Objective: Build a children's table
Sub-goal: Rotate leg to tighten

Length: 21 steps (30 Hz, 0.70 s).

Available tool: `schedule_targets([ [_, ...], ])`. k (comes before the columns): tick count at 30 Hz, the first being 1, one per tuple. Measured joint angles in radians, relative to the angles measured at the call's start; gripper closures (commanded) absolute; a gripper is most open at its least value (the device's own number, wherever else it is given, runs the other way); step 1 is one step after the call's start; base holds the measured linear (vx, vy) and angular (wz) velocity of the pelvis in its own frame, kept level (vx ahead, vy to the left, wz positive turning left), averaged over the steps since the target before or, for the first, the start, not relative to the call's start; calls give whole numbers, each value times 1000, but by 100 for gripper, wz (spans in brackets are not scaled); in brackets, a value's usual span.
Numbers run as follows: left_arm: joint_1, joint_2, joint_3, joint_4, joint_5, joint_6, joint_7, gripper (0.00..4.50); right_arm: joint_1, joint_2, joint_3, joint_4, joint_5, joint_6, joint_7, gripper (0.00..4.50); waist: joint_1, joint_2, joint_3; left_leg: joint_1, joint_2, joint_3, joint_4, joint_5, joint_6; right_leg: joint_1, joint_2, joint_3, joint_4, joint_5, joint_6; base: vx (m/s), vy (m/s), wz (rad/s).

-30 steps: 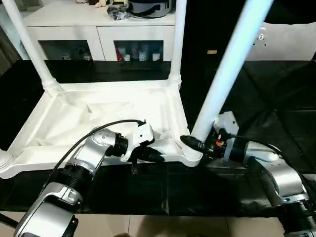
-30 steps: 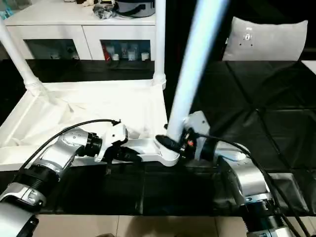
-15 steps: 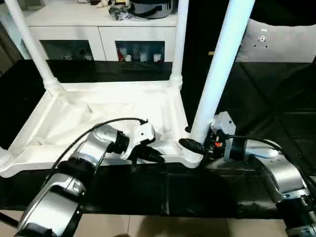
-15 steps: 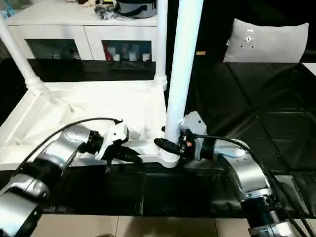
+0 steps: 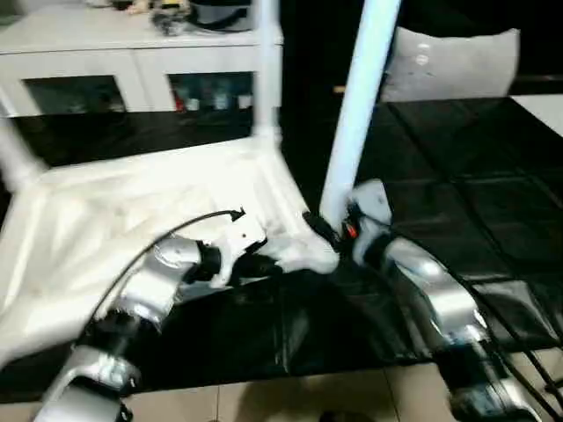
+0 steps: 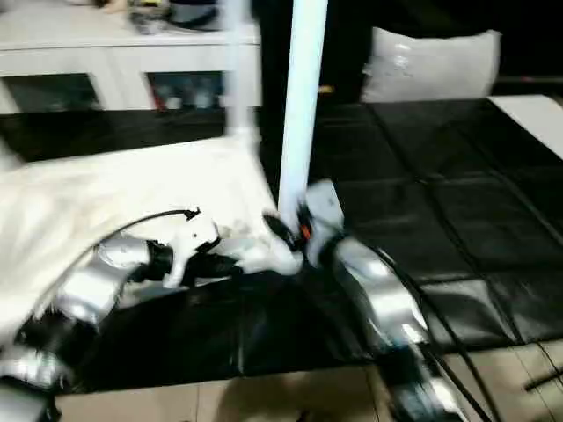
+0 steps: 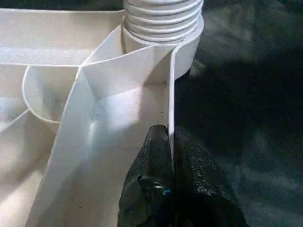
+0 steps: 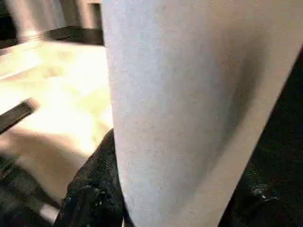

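I am looking down on the black-covered worktop (image 5: 493, 220), and lying across its left part is the children's table top (image 5: 132, 220), turned upside down with its ribbed underside facing up. Behind the worktop a white cabinet (image 5: 106, 53) is standing against the far wall, and a grey cushion (image 5: 449, 61) is sitting off to the right at the back. Three white legs are standing upright out of the top's corner sockets: the two far legs (image 5: 266, 61) at the back corners and the near leg (image 5: 359, 105) rising from the near right corner socket (image 7: 163, 33); in the left wrist view I am seeing that socket's ringed collar seated above the ribs. My right hand (image 5: 327, 230) is gripping the near leg low down, just above the socket, its black fingers (image 8: 92, 187) standing about half open around the round shaft and pressing against it. My left hand (image 5: 264, 264) is pinching the thin upright rim (image 7: 171, 109) of the table top just beside that same corner, its two fingers (image 7: 154, 165) closed tight with the rim's wall between them. A black cable (image 5: 158, 237) is arching over my left forearm.
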<state>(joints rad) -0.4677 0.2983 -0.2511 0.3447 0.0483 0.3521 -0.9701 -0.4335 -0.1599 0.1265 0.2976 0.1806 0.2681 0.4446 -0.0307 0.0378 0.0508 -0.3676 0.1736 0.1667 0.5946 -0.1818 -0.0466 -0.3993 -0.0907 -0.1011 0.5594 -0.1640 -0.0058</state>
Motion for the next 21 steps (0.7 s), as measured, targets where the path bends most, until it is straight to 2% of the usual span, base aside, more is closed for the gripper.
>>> schedule_targets([
  [3, 25, -47, 0, -86, 26, 98, 86, 450, -39, 17, -15, 57, -5, -12, -51, 261, -3, -3, 2, 0, 0, 0, 0, 0, 0, -1, 0, 0, 0, 0, 0, 0, 0, 0],
  [6, 33, -73, -11, -126, 43, 146, 134, 450, -52, 23, -31, 76, -7, -18, -69, 261, 0, -3, 2, 0, 0, 1, -3, 0, 0, -1, 0, 0, 0, 0, 0, 0, 0, 0],
  [13, 32, -77, -31, -145, 60, 149, 175, 450, -67, 31, -40, 116, -17, -68, -71, 261, 11, -4, 1, 0, 0, 2, -7, -2, -2, -3, 0, 0, 1, 12, -9, 0, 0, 0],
  [18, 32, -75, -28, -148, 58, 155, 182, 450, -74, 40, -44, 136, -17, -85, -76, 261, 12, -3, 1, 0, 1, 2, -10, -2, -3, -3, 1, 0, 2, 12, -9, 0, 0, 0],
  [19, 32, -75, -28, -147, 56, 154, 184, 450, -74, 40, -45, 136, -17, -86, -74, 226, 12, -3, 1, 1, 1, 2, -10, -2, -3, -3, 1, 0, 2, 12, -9, 0, 0, 0],
  [21, 32, -73, -27, -142, 49, 148, 188, 450, -74, 40, -48, 143, -16, -88, -69, 187, 13, -2, 1, 1, 1, 2, -9, -2, -3, -3, 1, 0, 2, 12, -9, 0, 0, 0],
])
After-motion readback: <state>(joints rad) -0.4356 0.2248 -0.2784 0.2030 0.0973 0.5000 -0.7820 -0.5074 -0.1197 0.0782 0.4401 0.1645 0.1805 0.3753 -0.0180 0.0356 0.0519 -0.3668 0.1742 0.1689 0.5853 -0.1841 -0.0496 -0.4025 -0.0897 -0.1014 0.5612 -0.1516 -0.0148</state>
